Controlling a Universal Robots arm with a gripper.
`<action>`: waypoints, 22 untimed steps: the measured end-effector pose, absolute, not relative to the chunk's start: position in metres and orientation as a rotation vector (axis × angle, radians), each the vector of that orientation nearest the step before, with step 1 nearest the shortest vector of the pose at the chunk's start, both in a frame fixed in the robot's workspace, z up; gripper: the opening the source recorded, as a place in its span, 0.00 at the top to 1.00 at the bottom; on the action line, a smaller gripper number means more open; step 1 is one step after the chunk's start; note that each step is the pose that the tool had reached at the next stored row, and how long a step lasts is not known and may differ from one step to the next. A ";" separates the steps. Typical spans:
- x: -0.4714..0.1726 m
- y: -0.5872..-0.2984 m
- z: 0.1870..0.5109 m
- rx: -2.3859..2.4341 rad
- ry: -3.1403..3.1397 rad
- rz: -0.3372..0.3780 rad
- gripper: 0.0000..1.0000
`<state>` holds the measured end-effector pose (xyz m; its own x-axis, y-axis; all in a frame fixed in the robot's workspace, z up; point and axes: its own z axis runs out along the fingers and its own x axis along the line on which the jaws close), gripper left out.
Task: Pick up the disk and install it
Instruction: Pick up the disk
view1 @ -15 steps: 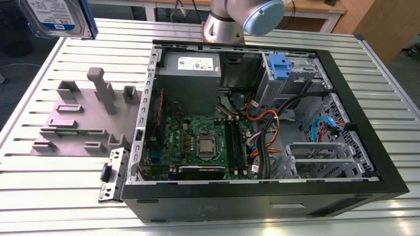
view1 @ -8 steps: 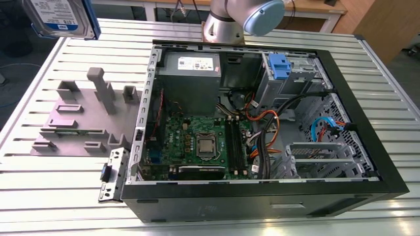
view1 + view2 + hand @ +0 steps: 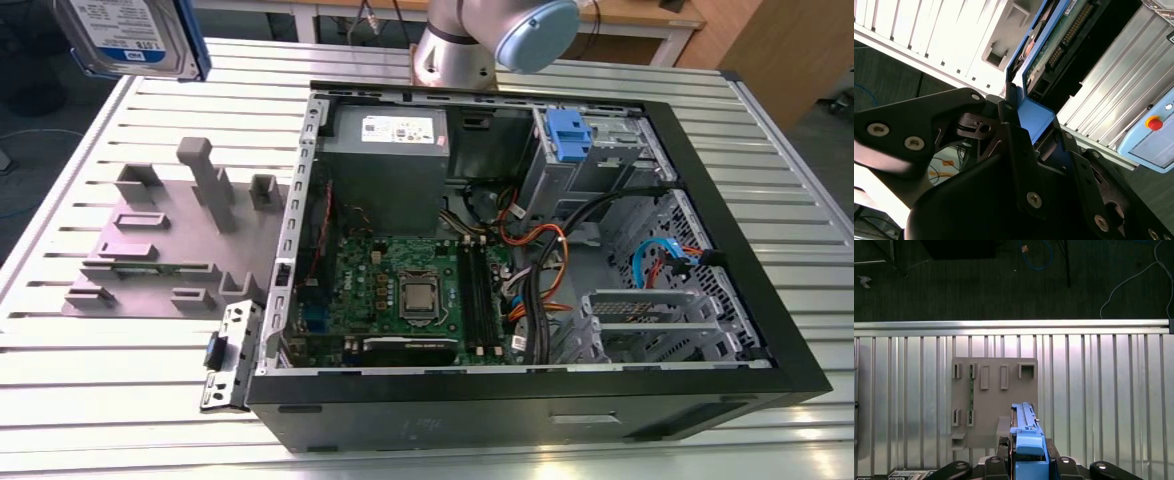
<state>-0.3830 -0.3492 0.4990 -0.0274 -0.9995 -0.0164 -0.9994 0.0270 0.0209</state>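
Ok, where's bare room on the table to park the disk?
The gripper holds the disk. Free: table slats between the grey fixture and the near edge, and the strip at the exterior view's right of the computer case. Crowded: inside the case, with cables and motherboard.

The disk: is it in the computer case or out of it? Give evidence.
Out. The gripper holds the disk above the grey fixture plate, outside the open case.

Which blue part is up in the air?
The disk, blue-railed and labelled, clamped in the end effector over the grey fixture; the blue bracket sits inside the case.
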 end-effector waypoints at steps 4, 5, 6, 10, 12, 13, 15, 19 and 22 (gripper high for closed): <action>-0.381 -0.349 0.499 2.189 -2.249 -0.042 0.64; -0.381 -0.349 0.499 2.189 -2.249 -0.042 0.64; -0.380 -0.349 0.499 2.189 -2.249 -0.042 0.64; -0.380 -0.349 0.499 2.189 -2.249 -0.041 0.64; -0.380 -0.349 0.499 2.189 -2.249 -0.042 0.64; -0.380 -0.349 0.499 2.189 -2.249 -0.042 0.64; -0.380 -0.350 0.499 2.189 -2.249 -0.041 0.64; -0.380 -0.353 0.499 2.189 -2.249 -0.042 0.64; -0.380 -0.357 0.499 2.189 -2.249 -0.042 0.64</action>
